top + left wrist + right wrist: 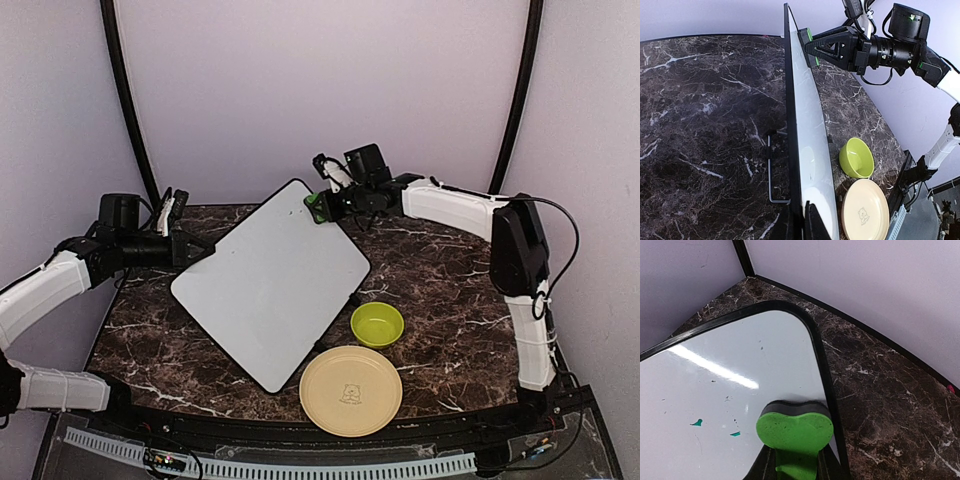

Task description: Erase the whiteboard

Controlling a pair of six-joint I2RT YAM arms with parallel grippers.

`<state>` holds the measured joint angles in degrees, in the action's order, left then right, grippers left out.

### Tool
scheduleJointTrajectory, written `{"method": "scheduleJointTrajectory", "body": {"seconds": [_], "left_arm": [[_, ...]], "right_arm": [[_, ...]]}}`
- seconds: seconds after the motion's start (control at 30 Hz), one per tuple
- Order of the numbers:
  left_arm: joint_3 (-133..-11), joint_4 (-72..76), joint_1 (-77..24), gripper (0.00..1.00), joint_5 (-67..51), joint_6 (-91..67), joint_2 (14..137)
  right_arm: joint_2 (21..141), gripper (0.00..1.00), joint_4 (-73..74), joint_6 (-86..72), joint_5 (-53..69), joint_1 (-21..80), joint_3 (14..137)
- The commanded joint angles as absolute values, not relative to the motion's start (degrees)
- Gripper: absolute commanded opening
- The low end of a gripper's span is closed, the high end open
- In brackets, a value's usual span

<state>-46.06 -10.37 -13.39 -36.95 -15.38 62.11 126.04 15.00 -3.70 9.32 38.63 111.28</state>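
Two arms meet at the whiteboard [270, 285], seen from above: it lies aslant across the desk [440, 290]. The left end effector [197, 255] pinches its left edge, and the right end effector [328, 205] grips a green eraser [317, 208] at its far corner. Left wrist: the board shows edge-on, with fingers clamped on its rim. Right wrist: the eraser rests on the white face, with small green marks [697, 422] nearby.

My whiteboard [270, 285] is white with a thin black rim and a few teal-green flecks [696, 422]. My eraser [795, 427] is bright green over a dark base. The table [440, 300] is dark brown marble, veined white. The bowl [377, 324] is lime green and the plate [350, 390] pale beige.
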Motion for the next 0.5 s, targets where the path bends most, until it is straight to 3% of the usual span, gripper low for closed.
{"method": "scheduleJointTrajectory", "body": {"seconds": [0.0,0.47], "left_arm": [[-47.5,-11.3,-15.9,0.00,-44.7,-6.6,60.9],[-47.7,-11.5,-15.9,0.00,-44.7,-6.4,60.8]], "right_arm": [[126.0,0.00,15.9,-4.5,12.6,38.9,108.6],[125.9,0.00,18.5,-3.1,12.4,48.9,109.9]]}}
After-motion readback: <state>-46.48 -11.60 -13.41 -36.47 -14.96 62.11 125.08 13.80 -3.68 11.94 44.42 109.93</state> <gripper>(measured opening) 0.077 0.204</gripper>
